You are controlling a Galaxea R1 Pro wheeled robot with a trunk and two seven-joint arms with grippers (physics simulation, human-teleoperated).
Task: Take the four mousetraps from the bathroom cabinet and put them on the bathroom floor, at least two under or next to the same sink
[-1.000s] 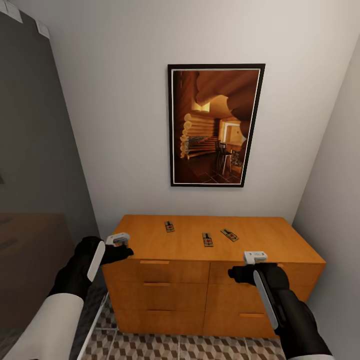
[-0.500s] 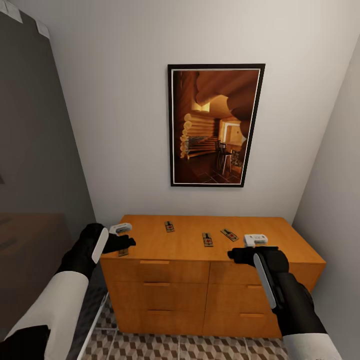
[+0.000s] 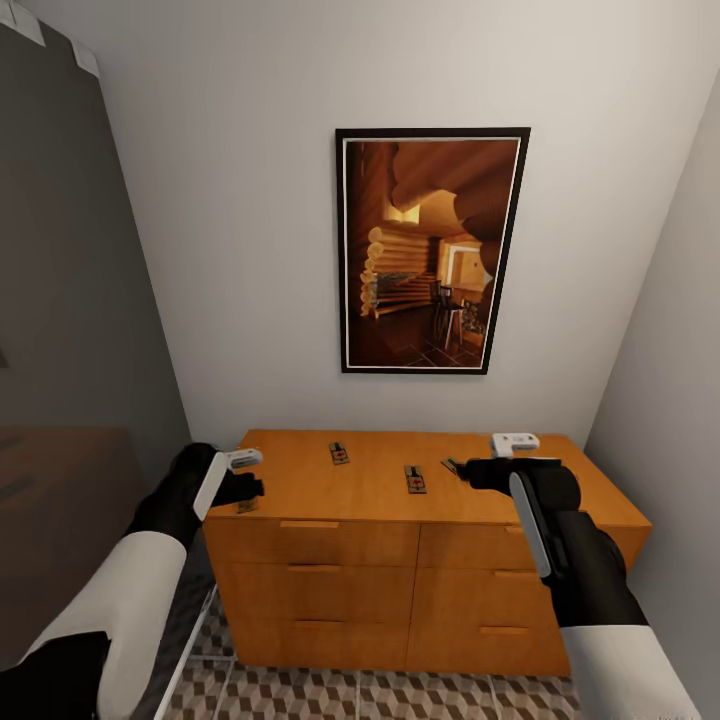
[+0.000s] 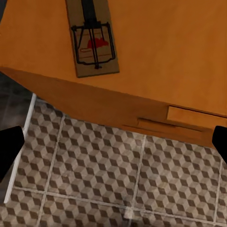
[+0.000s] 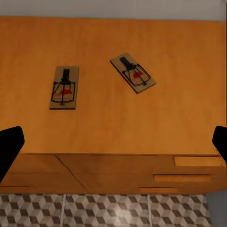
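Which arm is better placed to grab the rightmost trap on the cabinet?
Right, likely. The right pincer hangs open just beside the rightmost trap. The left pincer is at the cabinet's far left corner, over another trap.

No readable text, labels, brands or numbers anywhere.

The mousetraps [image 5: 65, 87] on the cabinet [image 3: 420, 560] carry only a plain red mark and dark wire parts, with no lettering that can be made out. The framed picture [image 3: 432, 250] on the wall shows a warm-toned interior scene without any caption or signature that can be read. The drawer fronts, the tiled bathroom floor [image 4: 118, 179] and the pale walls are bare of signs.
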